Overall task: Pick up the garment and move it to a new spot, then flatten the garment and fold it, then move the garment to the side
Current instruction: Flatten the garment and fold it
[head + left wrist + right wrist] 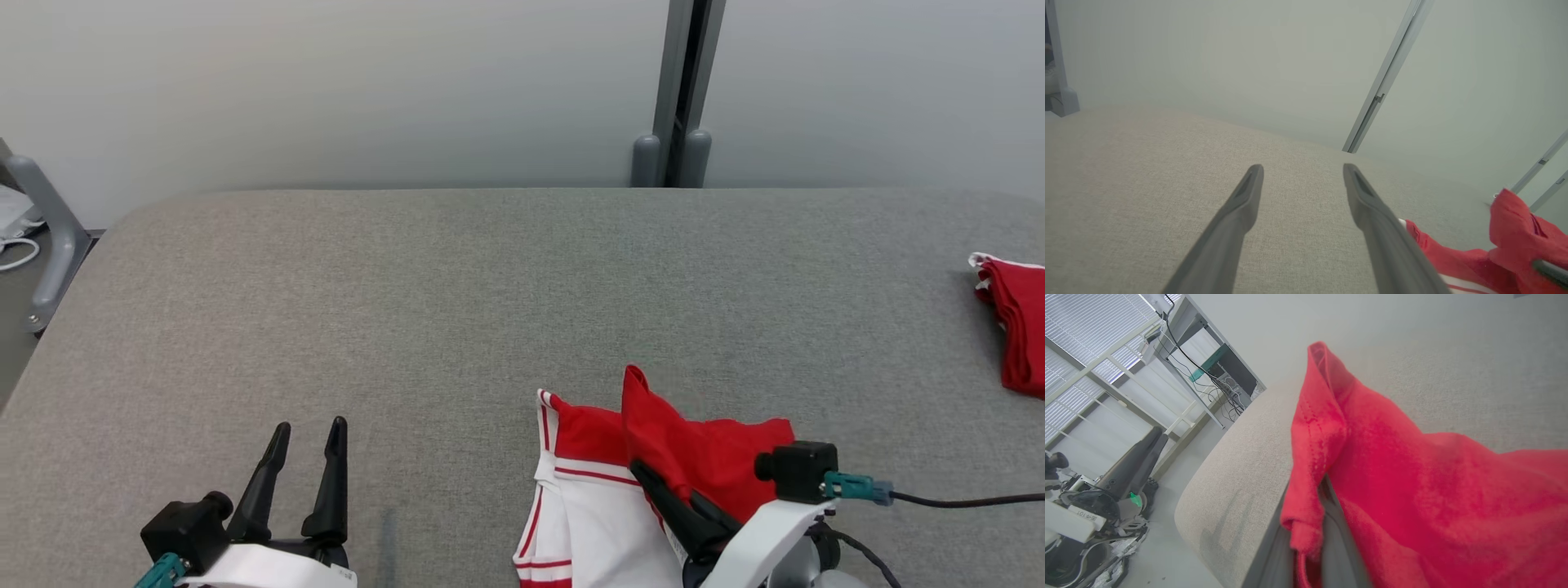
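Our right gripper [645, 478] pinches the red garment [702, 457] at 5 o'clock on the tabletop [490, 286]. Our left gripper [310, 426] is open and empty. The garment looks bunched, so we think flattening, folding and moving aside are left.

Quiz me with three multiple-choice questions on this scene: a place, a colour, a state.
1. Where is the spare red cloth? A) right edge of the table B) its middle C) the floor
2. The garment in the right tool is: A) blue B) red and white C) green
3. The left tool is: A) shut on cloth B) holding a cup C) open, empty
Key: 1 A, it lies far right in the head view; 2 B, red cloth, white striped panels; 3 C, fingers apart, nothing between.
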`<state>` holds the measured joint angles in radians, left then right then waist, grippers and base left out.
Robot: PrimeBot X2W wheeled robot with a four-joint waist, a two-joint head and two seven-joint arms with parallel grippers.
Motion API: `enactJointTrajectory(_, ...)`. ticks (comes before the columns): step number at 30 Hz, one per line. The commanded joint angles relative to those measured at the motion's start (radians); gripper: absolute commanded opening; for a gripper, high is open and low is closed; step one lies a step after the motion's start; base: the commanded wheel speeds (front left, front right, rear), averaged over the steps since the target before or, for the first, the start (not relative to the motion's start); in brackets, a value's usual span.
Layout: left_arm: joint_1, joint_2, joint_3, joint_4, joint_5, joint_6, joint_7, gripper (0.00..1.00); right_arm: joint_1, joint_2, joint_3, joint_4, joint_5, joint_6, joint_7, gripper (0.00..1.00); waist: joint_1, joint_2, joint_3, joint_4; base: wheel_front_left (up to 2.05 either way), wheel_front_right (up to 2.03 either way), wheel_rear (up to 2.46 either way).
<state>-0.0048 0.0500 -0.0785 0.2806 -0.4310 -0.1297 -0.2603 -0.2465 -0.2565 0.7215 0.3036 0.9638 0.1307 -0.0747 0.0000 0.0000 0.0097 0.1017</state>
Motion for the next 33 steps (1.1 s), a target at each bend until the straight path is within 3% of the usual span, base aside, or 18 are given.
enactJointTrajectory(1, 0.002, 0.003, 0.001, 0.001, 0.000, -0.001, -0.005, 1.00, -0.011, -0.001, 0.001, 0.021, -0.001, 0.000, -0.014, 0.00, 0.0000, 0.0000, -0.001, 0.016, 0.00, 0.00, 0.00)
enactJointTrajectory(7, -0.007, 0.004, -0.019, 0.006, -0.013, -0.001, -0.005, 1.00, -0.051, 0.067, 0.017, 0.129, 0.018, 0.000, -0.070, 0.00, 0.0000, 0.0000, 0.012, 0.069, 0.00, 0.00, 0.00)
enactJointTrajectory(13, -0.014, 0.004, -0.026, 0.011, -0.023, -0.001, -0.005, 1.00, -0.097, 0.080, 0.060, 0.218, 0.020, 0.000, -0.105, 0.00, 0.0000, 0.0000, 0.034, 0.110, 0.00, 0.00, 0.00)
enactJointTrajectory(14, -0.014, 0.004, -0.026, 0.010, -0.024, -0.001, -0.005, 1.00, -0.104, 0.078, 0.065, 0.237, 0.018, 0.000, -0.111, 0.04, 0.0000, 0.0000, 0.037, 0.115, 0.00, 0.00, 0.00)
enactJointTrajectory(15, -0.016, 0.004, -0.026, 0.010, -0.024, -0.001, -0.005, 1.00, -0.114, 0.073, 0.072, 0.257, 0.007, 0.000, -0.118, 0.39, 0.0000, 0.0000, 0.040, 0.121, 0.00, 0.00, 0.00)
enactJointTrajectory(16, -0.018, 0.003, -0.025, 0.010, -0.026, -0.001, -0.005, 1.00, -0.120, 0.072, 0.084, 0.275, -0.005, 0.000, -0.123, 0.92, 0.0000, 0.0000, 0.043, 0.125, 0.00, 0.00, 0.00)
enactJointTrajectory(17, -0.019, 0.003, -0.024, 0.010, -0.028, -0.001, -0.005, 1.00, -0.120, 0.075, 0.094, 0.289, -0.006, 0.000, -0.123, 1.00, 0.0000, 0.0000, 0.045, 0.128, 0.00, 0.00, 0.00)
enactJointTrajectory(33, -0.041, 0.003, -0.035, 0.017, -0.048, -0.001, -0.005, 1.00, -0.159, 0.119, 0.296, 0.181, 0.090, 0.000, -0.045, 1.00, 0.0000, 0.0000, 0.076, 0.133, 0.00, 0.00, 0.00)
